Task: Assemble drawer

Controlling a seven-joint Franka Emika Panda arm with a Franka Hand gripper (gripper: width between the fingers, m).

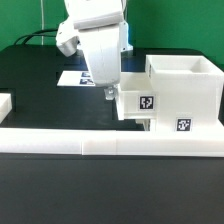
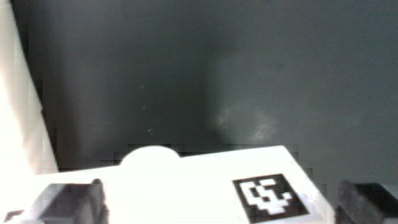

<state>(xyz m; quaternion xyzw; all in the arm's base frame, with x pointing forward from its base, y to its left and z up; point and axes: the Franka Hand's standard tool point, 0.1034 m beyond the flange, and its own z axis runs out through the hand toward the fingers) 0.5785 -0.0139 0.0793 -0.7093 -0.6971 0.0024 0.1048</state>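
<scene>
Gripper hangs over the near part of the black table, jaws spread wide, nothing gripped between them. The housing sits at the exterior view's right, against the white rail along the front edge. A tray sticks out of the housing's open face toward the exterior view's left, tag showing; I judge it only partly inserted. A second tagged face lower on the housing is the housing's own wall. Key relation: the tray's protruding end is just beside the fingertips, toward the exterior view's right and level with them. Wrist view confirms: the tray's tagged white face lies right between the two dark fingers, with bare table beyond. Insertion axis runs left-right in the exterior view, so my read is the next move is a push rightward. Marker board lies behind the arm, well clear.
</scene>
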